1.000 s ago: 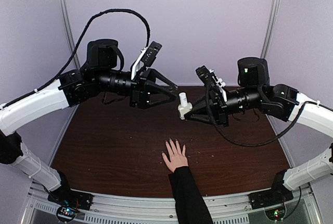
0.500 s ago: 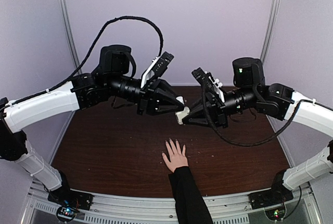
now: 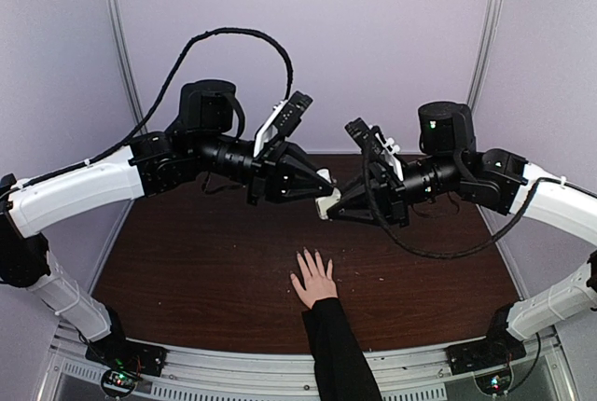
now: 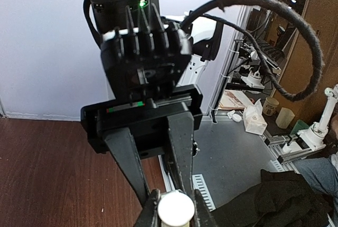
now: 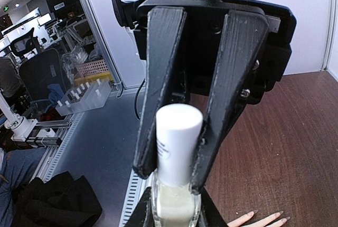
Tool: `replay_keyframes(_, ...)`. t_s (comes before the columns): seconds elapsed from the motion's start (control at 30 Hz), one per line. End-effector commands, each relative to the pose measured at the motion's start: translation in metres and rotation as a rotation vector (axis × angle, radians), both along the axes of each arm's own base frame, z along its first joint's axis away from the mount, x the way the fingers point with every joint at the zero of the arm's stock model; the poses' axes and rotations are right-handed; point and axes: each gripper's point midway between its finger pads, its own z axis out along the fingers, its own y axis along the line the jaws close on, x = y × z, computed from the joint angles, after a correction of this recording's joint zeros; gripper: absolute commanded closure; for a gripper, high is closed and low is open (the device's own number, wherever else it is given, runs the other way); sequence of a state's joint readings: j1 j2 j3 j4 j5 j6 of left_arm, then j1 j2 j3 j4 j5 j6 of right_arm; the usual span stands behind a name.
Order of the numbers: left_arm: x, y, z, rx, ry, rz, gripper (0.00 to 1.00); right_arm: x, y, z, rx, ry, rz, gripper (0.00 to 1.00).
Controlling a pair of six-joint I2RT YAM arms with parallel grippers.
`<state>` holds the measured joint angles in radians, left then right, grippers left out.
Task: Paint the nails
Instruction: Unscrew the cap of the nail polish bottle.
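You're only at uncapping: right gripper (image 5: 175,216) clamps the bottle (image 5: 174,198), left gripper (image 4: 177,210) pinches its white cap (image 5: 178,132), still on, and the nails (image 3: 315,255) at 6 o'clock look unpainted, I'd judge

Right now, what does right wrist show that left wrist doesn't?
Only right wrist: the glass bottle, person's fingertips. Only left wrist: cap end-on, looped cable. Both: left hand and right hand meeting at the cap, brown table.
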<state>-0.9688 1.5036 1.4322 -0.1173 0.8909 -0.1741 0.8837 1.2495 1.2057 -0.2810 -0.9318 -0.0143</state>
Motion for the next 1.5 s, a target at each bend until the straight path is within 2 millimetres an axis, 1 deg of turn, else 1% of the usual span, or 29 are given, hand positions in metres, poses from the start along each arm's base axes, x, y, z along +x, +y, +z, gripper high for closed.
replay_keyframes(0.0,0.009,-0.005,0.012,-0.039,-0.006,0.057,1.00,0.016,-0.001,0.010,0.009,-0.066,-0.090,1.00)
replay_keyframes(0.1,0.022,-0.009,0.005,-0.011,0.008,0.129,1.00,0.033,-0.005,0.007,-0.022,-0.102,-0.198,1.00)
replay_keyframes(0.33,0.059,-0.019,-0.013,0.060,0.060,0.321,1.00,0.064,-0.016,0.008,-0.061,-0.170,-0.384,1.00)
replay_keyframes(0.47,0.083,-0.022,-0.023,0.085,0.103,0.448,1.00,0.079,-0.021,0.010,-0.070,-0.197,-0.478,1.00)
replay_keyframes(0.53,0.099,-0.022,-0.031,0.110,0.126,0.535,1.00,0.088,-0.023,0.010,-0.078,-0.198,-0.526,1.00)
replay_keyframes(0.6,0.110,-0.023,-0.039,0.130,0.143,0.592,1.00,0.096,-0.024,0.008,-0.086,-0.195,-0.569,1.00)
replay_keyframes(0.73,0.124,-0.025,-0.052,0.154,0.187,0.668,1.00,0.109,-0.025,0.005,-0.099,-0.190,-0.631,1.00)
replay_keyframes(0.83,0.129,-0.024,-0.054,0.164,0.202,0.693,1.00,0.113,-0.027,0.003,-0.112,-0.192,-0.655,1.00)
replay_keyframes(0.87,0.128,-0.024,-0.053,0.164,0.202,0.693,1.00,0.112,-0.027,0.002,-0.115,-0.193,-0.653,1.00)
replay_keyframes(0.9,0.127,-0.023,-0.051,0.165,0.198,0.689,0.97,0.111,-0.027,0.001,-0.120,-0.194,-0.647,1.00)
replay_keyframes(1.0,0.121,-0.016,-0.038,0.154,0.169,0.664,0.71,0.107,-0.027,-0.005,-0.137,-0.192,-0.621,1.00)
replay_keyframes(1.03,0.118,-0.013,-0.032,0.146,0.164,0.649,0.65,0.105,-0.027,-0.007,-0.142,-0.190,-0.612,1.00)
replay_keyframes(1.13,0.111,0.000,-0.016,0.104,0.153,0.600,0.52,0.099,-0.028,-0.013,-0.151,-0.181,-0.585,1.00)
replay_keyframes(1.23,0.104,0.012,-0.005,0.074,0.132,0.562,0.45,0.092,-0.029,-0.017,-0.146,-0.168,-0.552,1.00)
replay_keyframes(1.3,0.094,0.016,0.001,0.057,0.098,0.508,0.42,0.084,-0.027,-0.017,-0.137,-0.160,-0.510,1.00)
replay_keyframes(1.4,0.072,0.017,0.005,0.044,0.060,0.381,0.41,0.066,-0.022,-0.013,-0.109,-0.150,-0.408,1.00)
replay_keyframes(1.47,0.053,0.016,0.008,0.022,0.037,0.268,0.42,0.052,-0.018,-0.008,-0.078,-0.138,-0.320,1.00)
